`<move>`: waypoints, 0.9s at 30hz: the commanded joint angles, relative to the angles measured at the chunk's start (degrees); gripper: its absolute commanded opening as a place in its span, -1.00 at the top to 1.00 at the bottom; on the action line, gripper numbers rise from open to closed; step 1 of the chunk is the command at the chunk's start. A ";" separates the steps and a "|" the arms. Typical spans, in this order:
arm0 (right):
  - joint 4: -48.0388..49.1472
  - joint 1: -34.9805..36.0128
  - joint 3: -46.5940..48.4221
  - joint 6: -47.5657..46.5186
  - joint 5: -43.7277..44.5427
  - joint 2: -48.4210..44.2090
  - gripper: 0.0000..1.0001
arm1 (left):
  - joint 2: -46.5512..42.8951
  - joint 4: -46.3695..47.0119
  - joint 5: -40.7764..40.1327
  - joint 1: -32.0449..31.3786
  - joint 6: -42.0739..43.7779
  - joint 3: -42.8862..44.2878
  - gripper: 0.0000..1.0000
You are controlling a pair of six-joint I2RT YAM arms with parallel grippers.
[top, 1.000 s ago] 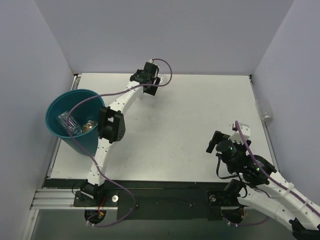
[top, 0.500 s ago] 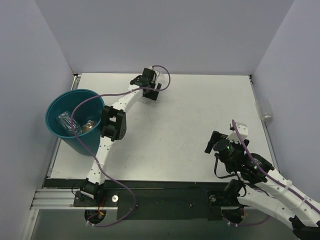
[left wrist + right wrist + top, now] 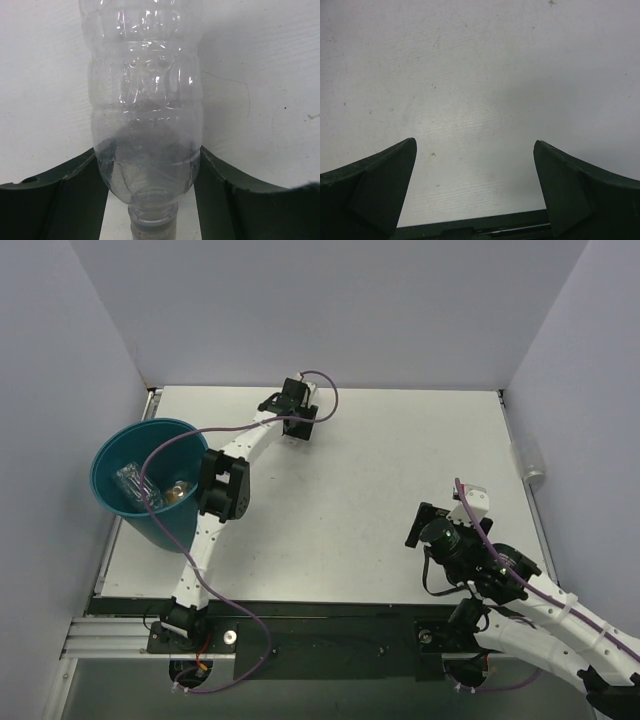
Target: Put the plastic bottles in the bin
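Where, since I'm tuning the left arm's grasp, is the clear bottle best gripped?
Probably at the rounded shoulder above the neck of the clear bottle, coming from the neck end with the left gripper straddling its width: the neck points at the wrist, and that shoulder sits between its fingers.

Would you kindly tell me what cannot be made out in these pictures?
Top view: the clear bottle is mostly hidden under the left gripper.
Left wrist view: that bottle's base is cut off by the top edge.
Top view: the bottles inside the bin are too small to count.
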 commanded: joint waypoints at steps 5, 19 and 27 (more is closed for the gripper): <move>1.37 1.03 0.43 0.45 2.03 2.15 -0.93 | -17.94 -4.46 -5.34 -4.85 -6.71 -9.59 1.00; 4.01 1.64 -0.71 -2.01 2.74 2.85 -0.93 | -65.24 -2.53 -31.52 -12.16 -2.78 -34.82 1.00; 7.09 1.73 -0.80 -4.65 1.33 6.45 -0.93 | -85.55 -4.27 -36.46 -1.98 -5.58 -52.86 1.00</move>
